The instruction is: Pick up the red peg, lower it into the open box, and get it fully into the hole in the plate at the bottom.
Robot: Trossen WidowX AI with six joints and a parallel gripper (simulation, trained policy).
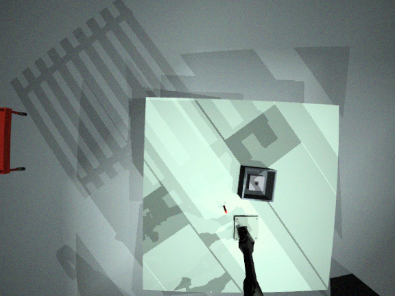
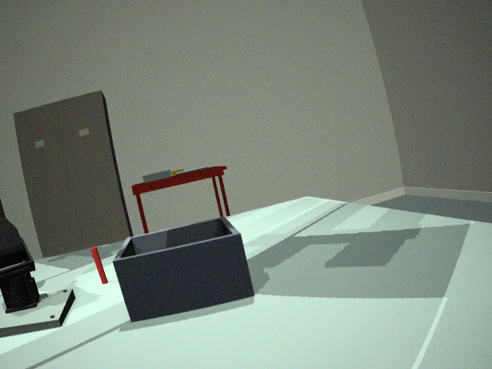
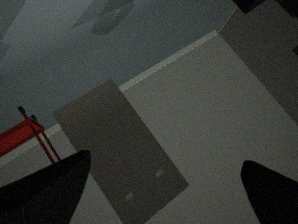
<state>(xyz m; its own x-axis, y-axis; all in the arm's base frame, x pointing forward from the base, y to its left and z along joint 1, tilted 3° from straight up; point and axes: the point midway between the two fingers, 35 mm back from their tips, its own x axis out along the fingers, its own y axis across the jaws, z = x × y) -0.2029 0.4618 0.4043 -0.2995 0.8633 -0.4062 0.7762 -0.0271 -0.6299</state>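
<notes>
A thin red peg [image 1: 225, 210] [image 2: 99, 266] stands upright on the table, beside the box and apart from it. The dark open box [image 1: 274, 186] [image 2: 184, 282] stands on the table. In the top view a light plate [image 1: 252, 188] with a small dark hole shows at its bottom; in the exterior view the front wall hides the inside. My gripper [image 3: 166, 163] is open and empty. Its two black fingertips stand wide apart in the wrist view, which shows the cabinet and wall but no peg or box. The fingers do not show in the top and exterior views.
My arm's mounting plate [image 1: 254, 219] [image 2: 51, 305] lies on the table near the peg and box, and the black arm [image 1: 249, 267] rises from it. A red side table [image 2: 179, 179] [image 3: 17, 136] and a brown cabinet [image 2: 70, 179] [image 3: 117, 145] stand beyond the tabletop.
</notes>
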